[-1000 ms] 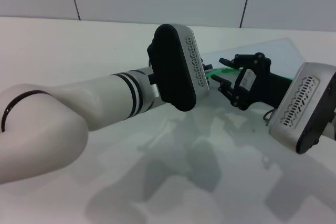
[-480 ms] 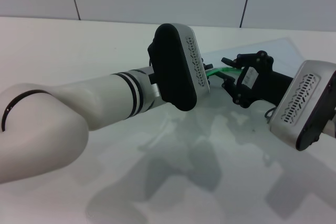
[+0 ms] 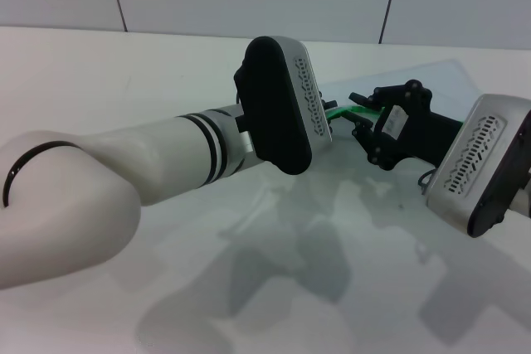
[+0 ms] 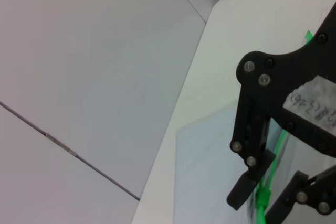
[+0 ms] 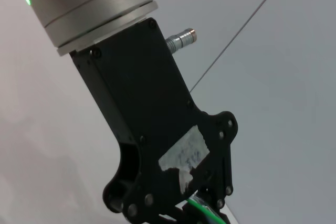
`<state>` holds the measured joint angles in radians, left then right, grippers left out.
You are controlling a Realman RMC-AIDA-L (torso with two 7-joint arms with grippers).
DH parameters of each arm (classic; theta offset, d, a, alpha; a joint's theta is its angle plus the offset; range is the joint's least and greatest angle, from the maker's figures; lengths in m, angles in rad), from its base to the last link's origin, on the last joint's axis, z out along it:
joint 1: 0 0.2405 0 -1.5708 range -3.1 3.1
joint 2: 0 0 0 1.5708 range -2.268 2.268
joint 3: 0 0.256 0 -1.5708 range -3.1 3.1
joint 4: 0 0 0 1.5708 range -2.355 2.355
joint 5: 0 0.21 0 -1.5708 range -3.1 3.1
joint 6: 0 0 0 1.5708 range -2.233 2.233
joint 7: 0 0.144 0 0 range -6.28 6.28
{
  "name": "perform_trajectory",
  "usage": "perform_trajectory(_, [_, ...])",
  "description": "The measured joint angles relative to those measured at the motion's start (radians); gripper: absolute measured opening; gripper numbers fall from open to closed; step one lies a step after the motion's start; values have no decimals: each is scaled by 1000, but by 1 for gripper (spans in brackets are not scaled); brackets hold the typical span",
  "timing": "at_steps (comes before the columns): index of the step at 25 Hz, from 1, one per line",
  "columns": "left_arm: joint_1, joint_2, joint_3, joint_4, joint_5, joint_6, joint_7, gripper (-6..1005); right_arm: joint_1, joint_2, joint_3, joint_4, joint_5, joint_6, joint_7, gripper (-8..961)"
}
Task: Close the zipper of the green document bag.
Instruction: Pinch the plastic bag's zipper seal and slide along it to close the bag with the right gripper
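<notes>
Head view: both arms reach over the white counter [image 3: 99,80] toward its far right part, where the green document bag [image 3: 440,80] is held up by its zipper edge, its pale translucent sheet running toward the far right edge. The zipper [image 3: 342,110] shows as a short bright green strip between the two wrists, on the bag's near-left edge; most of it is hidden by the arms.

Right pincer [image 3: 358,113] sits at the zipper strip, the green strip between its black fingers; I cannot tell if either tip touches it. The left wrist view shows the same pincer [image 4: 262,192] up close: two finger pads stand on either side of the green zipper [image 4: 273,166], but whether they clamp it cannot be told here either. A small green slider tab [image 4: 261,199] sits on the strip by the nearer pad. The bag [image 4: 210,166] spreads pale beside it.

Left pincer [image 5: 202,211] is hidden in the head view behind its own black and white wrist housing. The right wrist view shows its body over a bit of green zipper [image 5: 202,207], fingertips cut off, so whether it is open or closed cannot be told.
</notes>
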<state>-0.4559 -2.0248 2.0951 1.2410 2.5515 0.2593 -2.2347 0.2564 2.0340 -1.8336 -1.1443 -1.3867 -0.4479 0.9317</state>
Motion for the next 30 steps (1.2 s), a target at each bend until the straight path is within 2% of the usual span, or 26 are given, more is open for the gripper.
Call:
perform_trajectory(9, [-1, 0, -1, -3, -1, 0, -1, 75, 6, 0, 2, 2, 1, 0, 4, 174])
perform_trajectory(17, [-1, 0, -1, -5, -1, 0, 1, 77, 10, 0, 5, 13, 2, 0, 5, 95])
perform_trajectory(30, [0, 0, -14, -7, 0, 0, 3, 81, 12, 0, 12, 27, 2, 0, 6, 85])
